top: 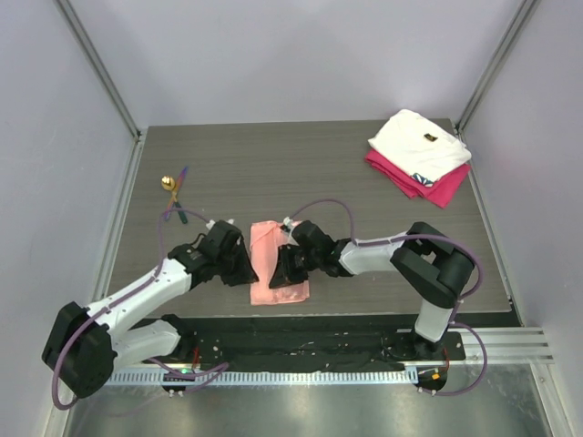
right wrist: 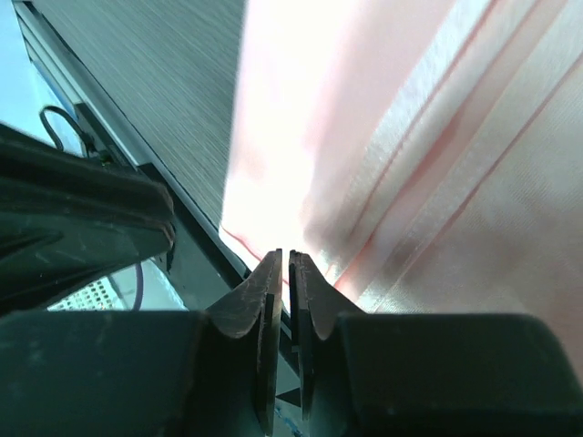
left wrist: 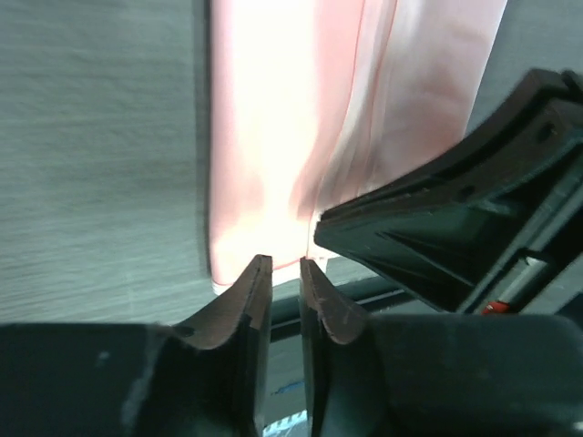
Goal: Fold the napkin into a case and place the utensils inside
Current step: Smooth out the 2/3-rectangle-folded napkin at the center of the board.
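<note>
The napkin [top: 271,244] is a salmon-pink cloth folded into a narrow strip, lying lengthwise near the table's front edge between my two grippers. My left gripper [top: 250,273] sits at its left near corner. In the left wrist view the left gripper's [left wrist: 284,262] jaws stand a little apart with only table showing between them, and the napkin's [left wrist: 264,137] near edge lies just past the tips. My right gripper [right wrist: 284,255] is at the napkin's [right wrist: 410,137] near edge, its jaws almost touching. The utensils [top: 174,193] lie at the far left of the table, untouched.
A folded white cloth [top: 421,144] rests on a folded magenta cloth [top: 430,188] at the back right corner. The table's dark front rail [top: 319,319] runs just in front of both grippers. Walls enclose the table on the left, right and back.
</note>
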